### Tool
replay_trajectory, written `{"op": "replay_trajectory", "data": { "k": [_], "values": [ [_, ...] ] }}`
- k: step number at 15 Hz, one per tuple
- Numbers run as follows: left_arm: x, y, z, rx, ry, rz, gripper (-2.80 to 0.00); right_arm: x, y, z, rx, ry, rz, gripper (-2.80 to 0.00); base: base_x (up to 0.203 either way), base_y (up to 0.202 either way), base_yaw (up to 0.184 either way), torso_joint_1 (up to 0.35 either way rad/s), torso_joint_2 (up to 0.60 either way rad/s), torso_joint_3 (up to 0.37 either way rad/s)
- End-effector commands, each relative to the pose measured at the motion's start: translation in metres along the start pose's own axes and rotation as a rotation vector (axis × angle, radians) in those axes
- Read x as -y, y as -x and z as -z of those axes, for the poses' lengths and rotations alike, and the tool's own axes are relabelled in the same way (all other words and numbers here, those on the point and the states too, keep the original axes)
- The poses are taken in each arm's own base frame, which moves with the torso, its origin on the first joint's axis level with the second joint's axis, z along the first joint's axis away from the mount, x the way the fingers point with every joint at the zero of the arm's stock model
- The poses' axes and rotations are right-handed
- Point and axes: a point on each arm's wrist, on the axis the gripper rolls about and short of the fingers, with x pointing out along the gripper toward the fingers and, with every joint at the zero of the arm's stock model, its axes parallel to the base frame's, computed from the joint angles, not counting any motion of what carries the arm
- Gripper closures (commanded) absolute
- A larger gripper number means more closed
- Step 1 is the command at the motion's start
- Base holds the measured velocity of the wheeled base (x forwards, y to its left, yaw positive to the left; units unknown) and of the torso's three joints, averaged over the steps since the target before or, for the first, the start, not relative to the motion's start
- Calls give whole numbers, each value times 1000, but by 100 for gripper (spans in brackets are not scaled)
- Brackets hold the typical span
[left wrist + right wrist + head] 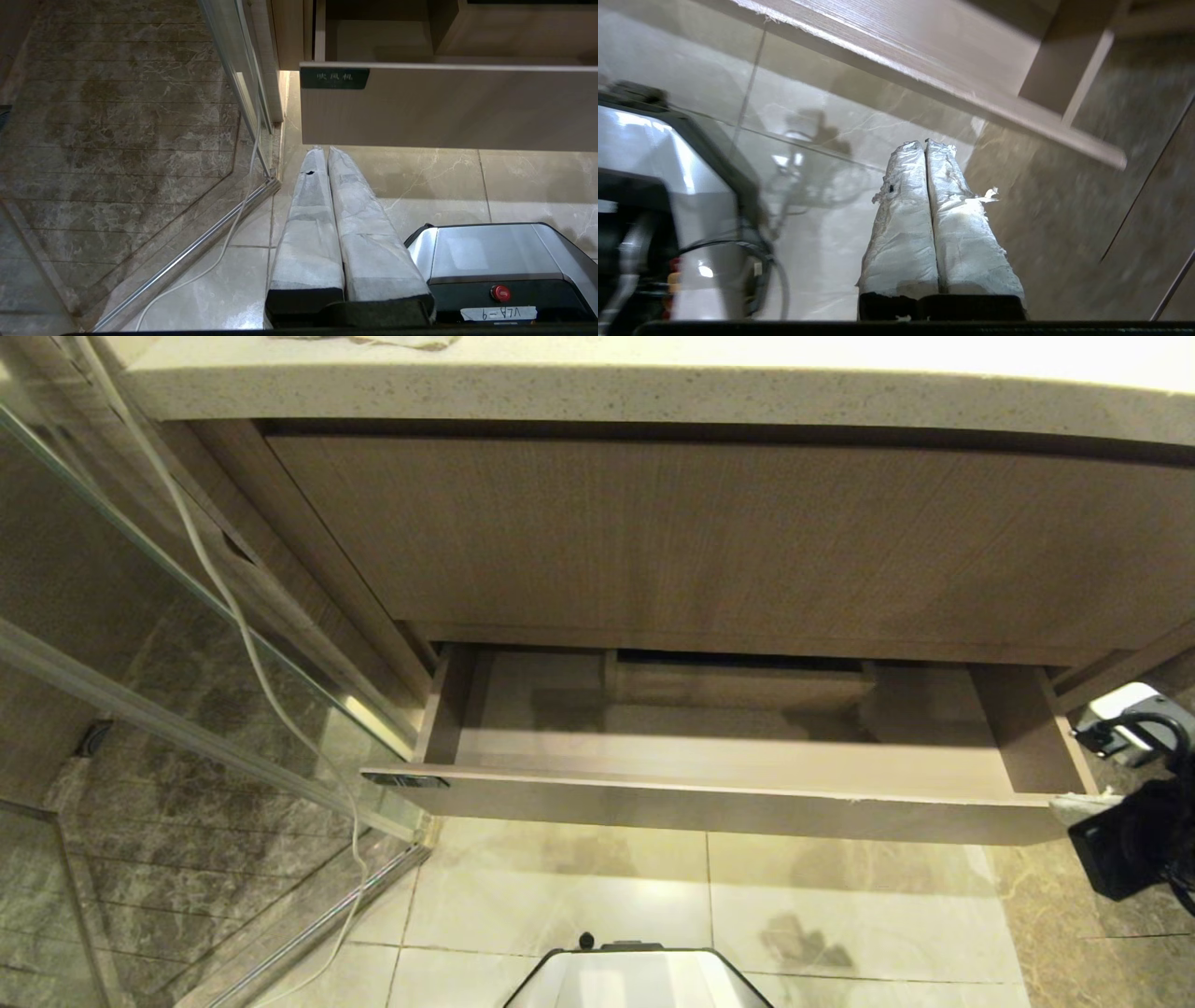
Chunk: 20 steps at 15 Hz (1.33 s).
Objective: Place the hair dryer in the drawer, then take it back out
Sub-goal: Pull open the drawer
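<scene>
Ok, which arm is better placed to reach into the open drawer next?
Probably the right. The right gripper is beside the drawer, at its right front corner; the left gripper sits lower, below the drawer front. Both are shut and empty, and no hair dryer is in view.

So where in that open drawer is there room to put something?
The drawer floor shows bare along the front, and in the pockets on either side of the boxed cutout. That cutout crowds the middle back. No hair dryer shows.
</scene>
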Motion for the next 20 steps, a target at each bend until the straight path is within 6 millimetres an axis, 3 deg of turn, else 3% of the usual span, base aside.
{"op": "replay_trajectory", "data": {
  "k": [1, 5, 8, 11, 14, 18, 20],
  "values": [
    [0, 0, 0, -2, 0, 0, 0, 3, 48, 16, 100, -102, 56, 0, 0, 0, 0, 0, 0, 0],
    [0, 0, 0, -2, 0, 0, 0, -7, 102, 65, 244, -235, 155, 0, 0, 0, 0, 0, 0, 0],
    [0, 0, 0, -2, 0, 0, 0, -26, 126, 109, 357, -288, 198, 0, 0, 0, 0, 0, 0, 0],
    [0, 0, 0, -2, 0, 0, 0, -41, 126, 142, 353, -390, 133, 0, 0, 0, 0, 0, 0, 0],
    [0, 0, 0, 0, -1, 0, 0, -48, 134, 160, 465, -402, 132, 0, 0, 0, 0, 0, 0, 0],
    [0, 0, 0, -2, 0, 0, 0, -52, 127, 165, 528, -382, 122, 0, 0, 0, 0, 0, 0, 0],
    [0, 0, 0, -1, 0, 0, 0, -54, 126, 166, 538, -376, 21, 0, 0, 0, 0, 0, 0, 0]
  ]
}}
